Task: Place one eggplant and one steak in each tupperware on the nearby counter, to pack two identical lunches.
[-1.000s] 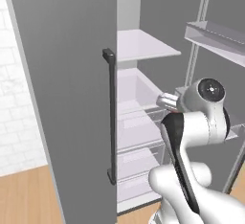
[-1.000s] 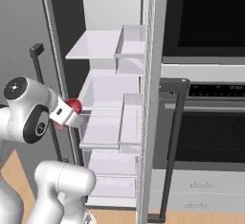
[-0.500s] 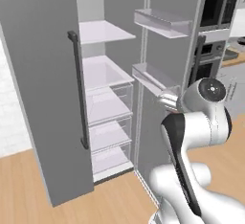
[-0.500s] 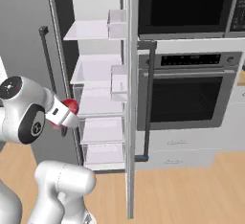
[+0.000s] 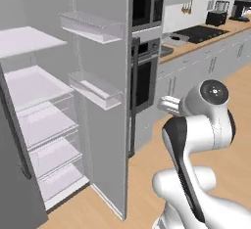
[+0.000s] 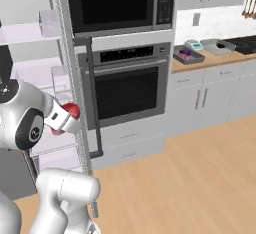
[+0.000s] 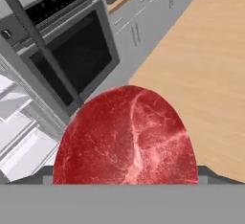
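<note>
A red, white-marbled steak (image 7: 127, 139) sits close in front of the hand camera and hides the fingertips. From the right base view the steak (image 6: 73, 109) shows at the end of my gripper (image 6: 69, 114), which is shut on it at chest height beside the open fridge. The wooden counter (image 6: 212, 59) runs at the right beyond the oven. One dark tupperware (image 6: 188, 56) stands on it with something purple inside, too small to name. A second tupperware (image 6: 218, 46) lies further along. In the left base view a tupperware (image 5: 175, 39) shows on the counter (image 5: 193, 46).
The open fridge (image 5: 37, 125) with its binned door (image 5: 100, 93) stands at the left. A wall oven (image 6: 129, 85) and microwave (image 6: 120, 0) are ahead. A black stovetop (image 5: 202, 32) lies along the counter. Wooden floor (image 6: 200, 178) spreads to the right.
Both base views have swung to the right: the fridge slid to the left, and the oven, counter and tupperwares came into view. The steak stays in the gripper.
</note>
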You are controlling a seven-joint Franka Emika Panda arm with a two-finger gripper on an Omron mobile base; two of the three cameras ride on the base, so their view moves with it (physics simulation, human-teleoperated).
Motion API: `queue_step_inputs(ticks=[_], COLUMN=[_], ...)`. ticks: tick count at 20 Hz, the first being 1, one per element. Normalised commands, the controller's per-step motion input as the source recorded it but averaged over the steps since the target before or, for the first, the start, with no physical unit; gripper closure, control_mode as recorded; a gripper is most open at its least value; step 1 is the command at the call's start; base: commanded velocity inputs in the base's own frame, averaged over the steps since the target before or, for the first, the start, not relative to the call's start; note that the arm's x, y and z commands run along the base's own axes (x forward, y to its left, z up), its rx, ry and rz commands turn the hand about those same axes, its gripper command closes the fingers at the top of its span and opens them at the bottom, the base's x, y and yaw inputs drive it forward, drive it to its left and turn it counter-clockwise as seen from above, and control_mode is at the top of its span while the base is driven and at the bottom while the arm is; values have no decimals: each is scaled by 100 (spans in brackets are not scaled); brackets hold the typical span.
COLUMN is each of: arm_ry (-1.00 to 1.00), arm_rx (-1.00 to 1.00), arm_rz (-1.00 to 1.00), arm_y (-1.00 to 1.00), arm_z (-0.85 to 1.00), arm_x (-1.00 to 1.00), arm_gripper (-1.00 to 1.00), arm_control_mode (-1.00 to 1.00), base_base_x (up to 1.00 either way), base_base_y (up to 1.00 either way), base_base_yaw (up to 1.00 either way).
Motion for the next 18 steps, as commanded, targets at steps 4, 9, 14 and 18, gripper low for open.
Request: queue_step_inputs(ticks=[4, 9, 14, 18], arm_ry=[0, 0, 0, 0], arm_rx=[0, 0, 0, 0], arm_rz=[0, 0, 0, 0], arm_y=[0, 0, 0, 0], arm_z=[0, 0, 0, 0], arm_x=[0, 0, 0, 0], arm_gripper=[100, 100, 100, 100], arm_control_mode=[100, 100, 100, 100], base_base_x=[46, 89, 100, 100], base_base_y=[-100, -74, -56, -70], base_base_yaw=[-46, -23, -1, 4])
